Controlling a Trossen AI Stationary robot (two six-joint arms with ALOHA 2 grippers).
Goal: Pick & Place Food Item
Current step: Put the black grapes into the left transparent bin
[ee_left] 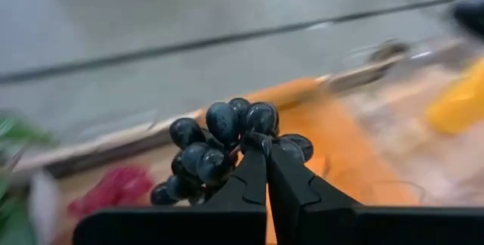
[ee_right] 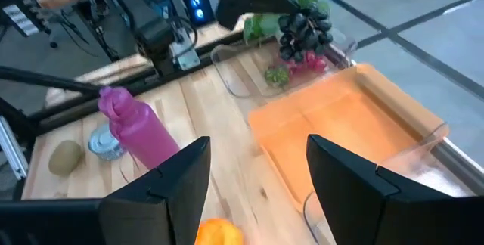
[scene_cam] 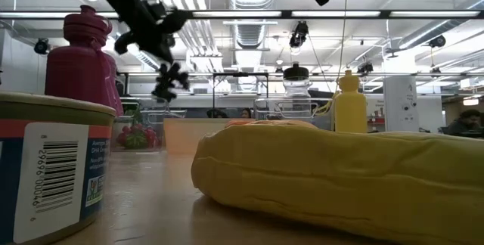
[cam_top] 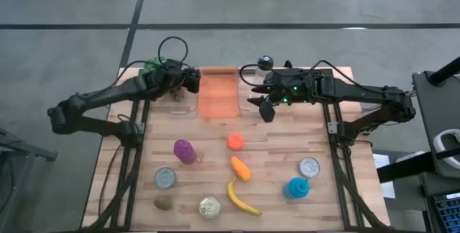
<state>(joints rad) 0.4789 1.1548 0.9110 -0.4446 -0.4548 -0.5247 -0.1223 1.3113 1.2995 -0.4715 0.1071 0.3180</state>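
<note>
Grapes, a dark bunch, hung from the left gripper, whose two fingers were pressed together on the stem at the cluster's top. In the right wrist view the same bunch dangled in the air above the clear container at the table's far left, just beside the orange tray. The bunch's long axis ran roughly vertical, stem end up in the fingers and berries drooping below. From overhead the left gripper covered the grapes almost wholly, so they were hard to make out there.

The right gripper stood to the right of the orange tray with its fingers parted and nothing between them. In the high view it was a dark shape just right of the tray.

Red and green items inside the clear container were blurred, and I could not tell what they were. In the low view a banana and a can filled the foreground and hid most of the table. The pink bottle stood upright on the wood nearer the front.
</note>
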